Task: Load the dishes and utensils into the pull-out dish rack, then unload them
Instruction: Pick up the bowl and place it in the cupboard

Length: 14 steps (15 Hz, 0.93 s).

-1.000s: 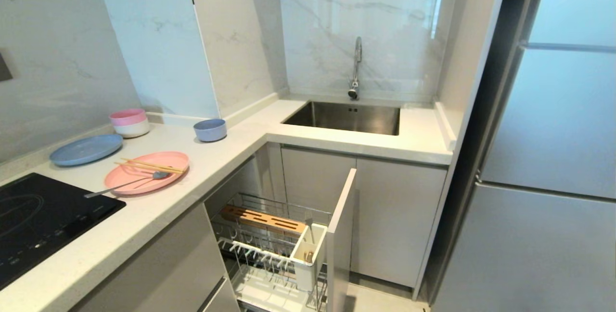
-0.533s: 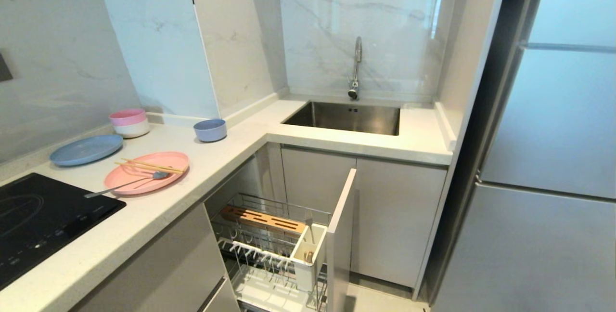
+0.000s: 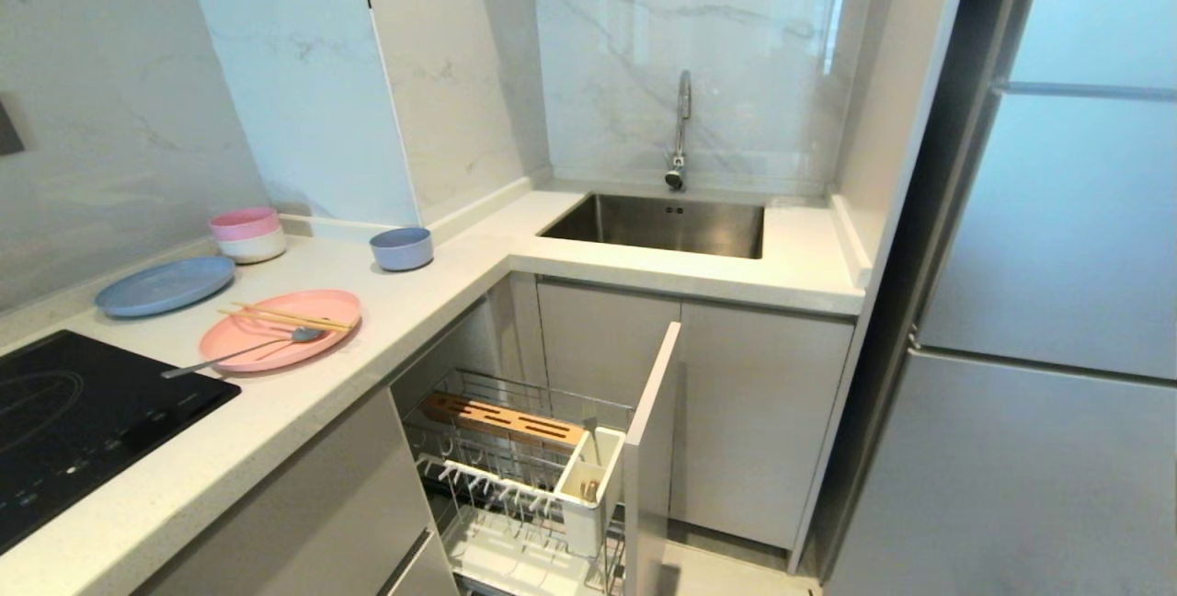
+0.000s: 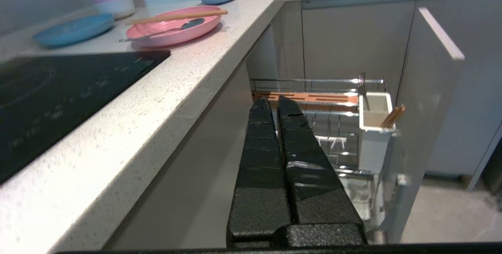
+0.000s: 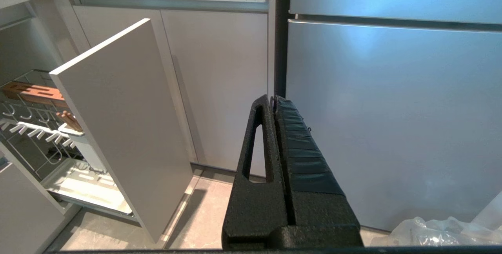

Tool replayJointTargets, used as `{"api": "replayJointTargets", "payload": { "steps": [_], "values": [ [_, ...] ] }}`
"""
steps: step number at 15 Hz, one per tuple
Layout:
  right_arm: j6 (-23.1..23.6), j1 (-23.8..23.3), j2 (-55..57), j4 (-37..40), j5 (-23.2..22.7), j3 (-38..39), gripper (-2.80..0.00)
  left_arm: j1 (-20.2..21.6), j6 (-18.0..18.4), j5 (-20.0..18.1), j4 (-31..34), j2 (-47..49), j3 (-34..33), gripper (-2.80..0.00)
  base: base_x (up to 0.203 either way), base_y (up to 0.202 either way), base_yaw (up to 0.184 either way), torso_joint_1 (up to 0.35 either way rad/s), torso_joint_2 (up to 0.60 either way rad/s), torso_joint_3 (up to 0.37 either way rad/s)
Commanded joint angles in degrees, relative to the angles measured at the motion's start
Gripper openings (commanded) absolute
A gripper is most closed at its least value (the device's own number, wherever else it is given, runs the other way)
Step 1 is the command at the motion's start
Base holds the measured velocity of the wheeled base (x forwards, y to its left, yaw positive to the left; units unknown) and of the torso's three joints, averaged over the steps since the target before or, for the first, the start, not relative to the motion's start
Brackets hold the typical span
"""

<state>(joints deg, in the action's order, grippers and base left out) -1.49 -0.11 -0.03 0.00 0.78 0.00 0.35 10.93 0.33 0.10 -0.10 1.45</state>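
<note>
The salmon-pink plate (image 3: 303,346) lies on the counter with the pale chopsticks (image 3: 285,316) across it. The slim silver-grey spoon (image 3: 241,353) rests on its rim, handle toward the cooktop. The periwinkle-blue bowl (image 3: 402,248) stands further back. Below the counter the pull-out dish rack (image 3: 478,389) is drawn out, with its brown wooden strip (image 3: 501,419), white utensil cup (image 3: 588,495) and narrow front (image 3: 653,449). My left gripper (image 4: 274,101) is shut and empty, low beside the counter, pointing at the rack (image 4: 313,80). My right gripper (image 5: 272,99) is shut and empty, facing the fridge. Neither shows in the head view.
A blue plate (image 3: 165,285) and pink-and-white stacked bowls (image 3: 246,234) sit at the back left, a black cooktop (image 3: 74,412) at the near left. A fork (image 4: 361,85) and darker chopsticks (image 4: 393,116) stand in the cup. Sink (image 3: 662,223) behind, fridge (image 3: 1057,302) right.
</note>
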Motion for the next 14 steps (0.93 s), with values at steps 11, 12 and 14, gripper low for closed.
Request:
{"api": "replayJointTargets", "payload": {
  "steps": [11,12,14],
  "values": [
    [-0.04,0.02,0.03,0.0,0.01,0.0,-2.8,0.0,-6.12,-3.31,0.45,-0.08,-1.32,-2.8,0.0,0.0,0.0,0.0,0.0,0.0],
    [-0.01,-0.06,0.03,0.0,0.01,0.0,-2.8,0.0,-7.98,-2.25,0.25,-0.08,-1.36,-2.8,0.0,0.0,0.0,0.0,0.0,0.0],
    [-0.01,-0.06,0.03,0.0,0.04,0.0,-2.8,0.0,-8.47,-1.91,0.08,-0.08,-1.37,-2.8,0.0,0.0,0.0,0.0,0.0,0.0]
  ]
}}
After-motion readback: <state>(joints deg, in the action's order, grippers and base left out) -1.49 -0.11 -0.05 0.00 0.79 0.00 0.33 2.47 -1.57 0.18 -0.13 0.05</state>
